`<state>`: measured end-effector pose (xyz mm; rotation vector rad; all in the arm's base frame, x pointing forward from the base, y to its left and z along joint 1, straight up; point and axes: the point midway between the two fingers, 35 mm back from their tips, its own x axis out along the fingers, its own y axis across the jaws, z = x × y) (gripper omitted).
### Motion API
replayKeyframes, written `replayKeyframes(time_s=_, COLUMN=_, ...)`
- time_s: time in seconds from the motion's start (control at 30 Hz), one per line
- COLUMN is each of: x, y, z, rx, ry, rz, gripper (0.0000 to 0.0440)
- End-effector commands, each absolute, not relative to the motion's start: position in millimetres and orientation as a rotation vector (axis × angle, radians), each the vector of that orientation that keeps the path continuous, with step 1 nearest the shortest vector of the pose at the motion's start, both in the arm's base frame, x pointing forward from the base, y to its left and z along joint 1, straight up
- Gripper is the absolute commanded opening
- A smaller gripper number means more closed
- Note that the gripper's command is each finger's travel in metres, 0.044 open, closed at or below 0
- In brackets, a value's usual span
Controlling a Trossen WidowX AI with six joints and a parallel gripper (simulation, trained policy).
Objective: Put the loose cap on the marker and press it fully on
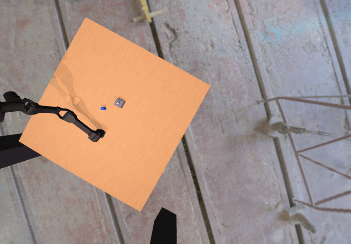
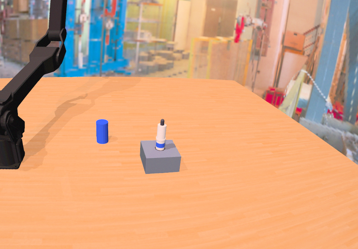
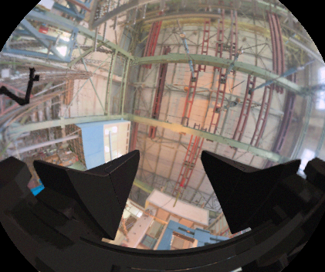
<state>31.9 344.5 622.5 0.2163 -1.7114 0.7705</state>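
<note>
The blue cap point(image 1: 103, 108) point(image 2: 102, 131) stands upright and loose on the table. The white marker point(image 1: 117, 102) point(image 2: 161, 132) stands upright in the grey holder block point(image 1: 123, 105) point(image 2: 162, 164), with its dark tip bare and pointing up. In the exterior view the cap is left of the block, with a gap between them. My gripper point(image 3: 170, 154) is open in the wrist view, with nothing between its fingers. It points away from the table, up at the hall's ceiling and walls. The gripper is out of frame in the top and exterior views, so it is far from cap and marker.
The wooden table point(image 1: 153, 99) point(image 2: 219, 188) carries the block and cap. The black arm point(image 1: 82, 124) point(image 2: 28, 79) rises from its base on the table, at the left in the exterior view, and reaches past the table's edge in the top view. Its shadow falls on the table.
</note>
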Motion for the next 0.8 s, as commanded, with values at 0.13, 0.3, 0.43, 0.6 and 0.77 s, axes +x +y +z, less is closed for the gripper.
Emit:
replayKeyframes(time_s=0.13, x=23, y=325, z=633, rx=0.295, ry=-1.716, rz=0.703, gripper=0.0323)
replayKeyframes(time_s=0.3, x=18, y=313, z=638, rx=0.346, ry=-1.716, rz=0.665, gripper=0.0323)
replayKeyframes(time_s=0.43, x=14, y=303, z=642, rx=0.388, ry=-1.714, rz=0.635, gripper=0.0323)
replayKeyframes(time_s=0.6, x=9, y=290, z=646, rx=0.441, ry=-1.711, rz=0.598, gripper=0.0323)
replayKeyframes(time_s=0.77, x=4, y=277, z=650, rx=0.495, ry=-1.705, rz=0.562, gripper=0.0323)
